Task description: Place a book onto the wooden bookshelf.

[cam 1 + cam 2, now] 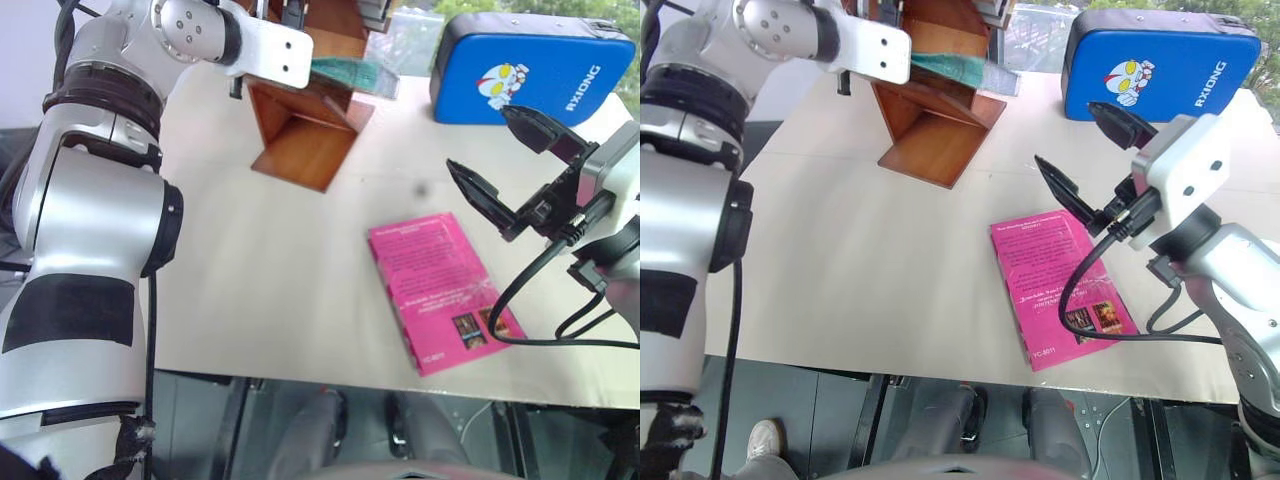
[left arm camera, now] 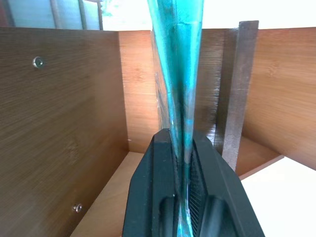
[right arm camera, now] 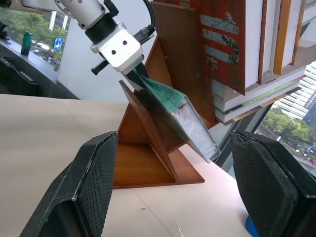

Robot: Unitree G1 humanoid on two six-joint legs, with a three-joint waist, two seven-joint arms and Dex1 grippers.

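Observation:
The thin teal book [image 2: 177,74] stands tilted inside a compartment of the reddish-brown wooden bookshelf [image 1: 305,150] at the table's far side. My left gripper [image 2: 182,143] is shut on the book's upper edge, one black finger [image 2: 158,187] on each face. Seen from the right wrist, the book [image 3: 182,116] leans over the shelf's slanted divider with the left gripper at its upper end. My right gripper [image 1: 478,138] hangs open above the table's right side, holding nothing, well apart from the shelf.
A magenta-pink book [image 1: 440,290] lies flat on the pale table [image 1: 250,260] below the right gripper. A blue padded case with a cartoon face [image 1: 530,65] stands at the far right. Several thick books [image 3: 247,49] fill the shelf's upper part.

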